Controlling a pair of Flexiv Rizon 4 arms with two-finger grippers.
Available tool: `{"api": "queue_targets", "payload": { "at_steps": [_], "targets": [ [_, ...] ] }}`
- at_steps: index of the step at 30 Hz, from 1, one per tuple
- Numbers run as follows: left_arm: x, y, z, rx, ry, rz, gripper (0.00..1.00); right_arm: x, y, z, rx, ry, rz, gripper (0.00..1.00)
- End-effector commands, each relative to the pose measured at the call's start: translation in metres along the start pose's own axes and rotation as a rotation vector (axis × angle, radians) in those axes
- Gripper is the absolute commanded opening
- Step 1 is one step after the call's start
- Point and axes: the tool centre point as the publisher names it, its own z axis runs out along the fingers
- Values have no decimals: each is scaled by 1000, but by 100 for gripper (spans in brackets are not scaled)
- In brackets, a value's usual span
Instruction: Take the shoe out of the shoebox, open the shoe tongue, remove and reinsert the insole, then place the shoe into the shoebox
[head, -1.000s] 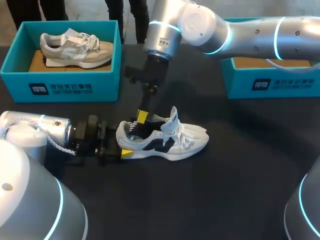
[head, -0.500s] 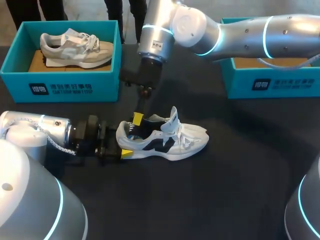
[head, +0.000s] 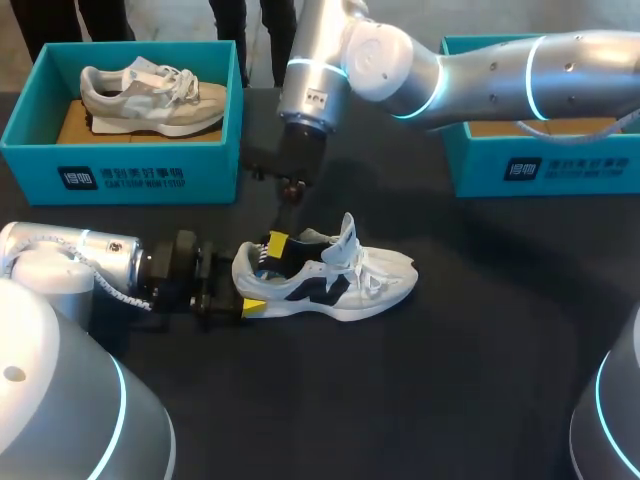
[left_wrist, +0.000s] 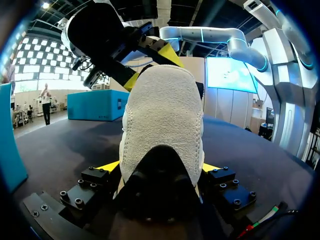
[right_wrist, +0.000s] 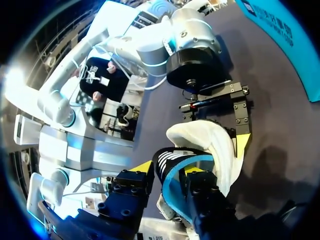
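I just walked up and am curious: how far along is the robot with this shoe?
Done: the shoe is out on the table, tongue raised. In hand: the left gripper clamps the heel while the right gripper is at the blue insole. Left: finishing the insole step and boxing the shoe.

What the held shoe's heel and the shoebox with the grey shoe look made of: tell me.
Heel of the shoe: matte white textile, likely knit or suede-like, going by its pebbled nap; the dark patch looks smoother, perhaps synthetic. The shoebox: probably matte teal cardboard, judging by thin flat walls and a brown floor.
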Motion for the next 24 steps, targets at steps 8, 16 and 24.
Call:
{"api": "queue_targets", "payload": {
  "at_steps": [8,16,24],
  "targets": [
    [0,1,1,-1,-2,0,0,-2,-2,5,-6,11,10,0],
    [0,1,1,-1,-2,0,0,8,-7,-3,4,0,-4,0],
    [0,1,1,-1,-2,0,0,22,-18,-19,26,-16,-8,0]
  ]
}}
